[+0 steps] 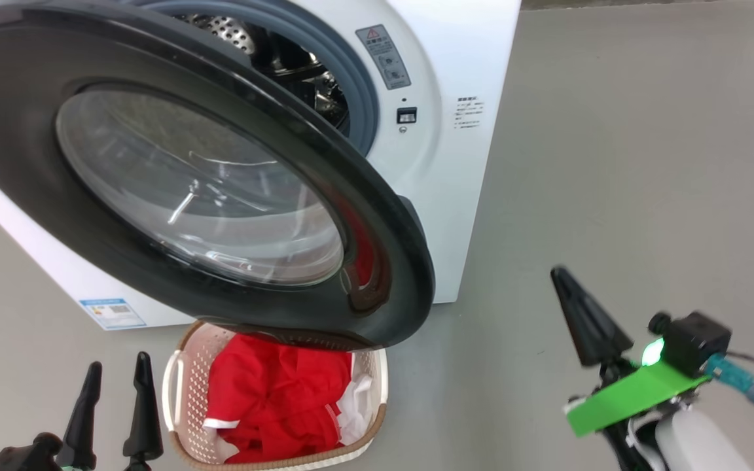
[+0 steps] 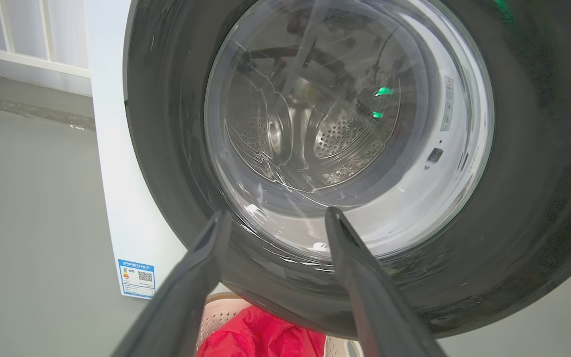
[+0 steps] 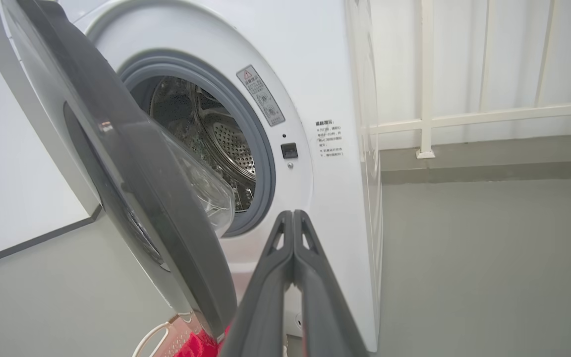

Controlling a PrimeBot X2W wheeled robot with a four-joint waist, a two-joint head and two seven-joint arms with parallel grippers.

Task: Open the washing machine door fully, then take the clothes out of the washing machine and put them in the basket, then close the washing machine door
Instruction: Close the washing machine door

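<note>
With the clothes [image 1: 272, 399] already in the basket [image 1: 177, 392], the washing machine door [image 1: 377, 261] hangs open over it; the right hand [image 1: 567, 281], fingers pressed together, sits nearer its free edge, the left hand [image 1: 118, 376] spread, empty.

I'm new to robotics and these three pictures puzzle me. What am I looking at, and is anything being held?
A two-armed robot stands at a big white front-loading washing machine. One picture comes from its head, two from cameras on its wrists. The large round glossy black door with the glass window hangs open. On the grey floor, a small cream perforated basket holds the bright red garment. The left pincer is open and empty. The right pincer is shut on nothing, its fingers pressed together beside the door's edge.
</note>
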